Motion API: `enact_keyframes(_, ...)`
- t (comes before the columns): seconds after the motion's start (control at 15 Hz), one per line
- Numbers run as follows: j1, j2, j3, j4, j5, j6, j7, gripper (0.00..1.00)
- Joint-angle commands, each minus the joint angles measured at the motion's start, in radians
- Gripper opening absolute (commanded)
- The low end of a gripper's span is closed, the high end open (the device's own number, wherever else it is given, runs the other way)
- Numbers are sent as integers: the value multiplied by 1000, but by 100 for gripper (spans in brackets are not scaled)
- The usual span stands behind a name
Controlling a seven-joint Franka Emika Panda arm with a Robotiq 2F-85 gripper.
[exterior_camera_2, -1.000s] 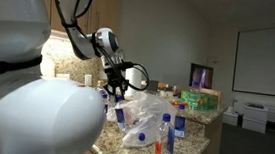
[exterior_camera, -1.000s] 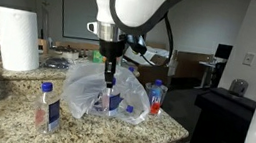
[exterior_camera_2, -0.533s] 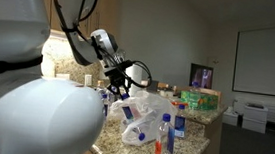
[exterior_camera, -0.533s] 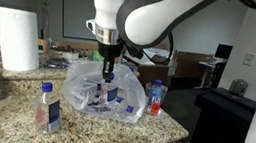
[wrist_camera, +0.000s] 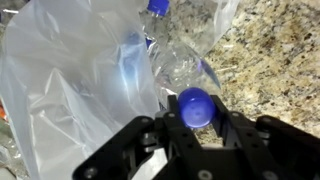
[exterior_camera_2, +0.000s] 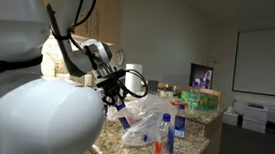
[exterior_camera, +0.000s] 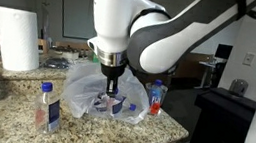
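L to R: a paper-towel roll (exterior_camera: 17, 38) stands at the far end, w/ a loose small bottle (exterior_camera: 48, 107) in front of it on the granite counter (exterior_camera: 10, 118). Mid: a clear plastic bag (exterior_camera: 83, 88), limp slick film, on its side, w/ a few more bottles inside. The gripper (exterior_camera: 113, 84) hangs in the bag's mouth, jaws narrowed around a bottle's blue cap. It's seemingly clamped, though the fingers hide the contact. The bottle looks light, thin-walled and smooth, and probably dents easily; the neck is the firm spot to hold. Right: a red-labelled bottle (exterior_camera: 156, 96) stands beside the bag.
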Motion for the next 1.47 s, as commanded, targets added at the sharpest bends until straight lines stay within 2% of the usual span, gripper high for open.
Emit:
enact_keyframes(0.0, -21, -60, 47, -87, -132, 89, 165, 11)
enact_keyframes(0.6, -16, -67, 98, -205, -476, 100, 483, 11)
enact_keyframes(0.8, -5, -49, 88, -221, -571, 97, 585, 11)
enact_keyframes(0.87, -10, -4, 93, -185, -607, 83, 623, 11)
enact_keyframes(1.0, -5, 3, 81, -186, -674, 91, 706, 11)
enact_keyframes(1.4, 7, 57, 25, -164, -875, 94, 922, 11)
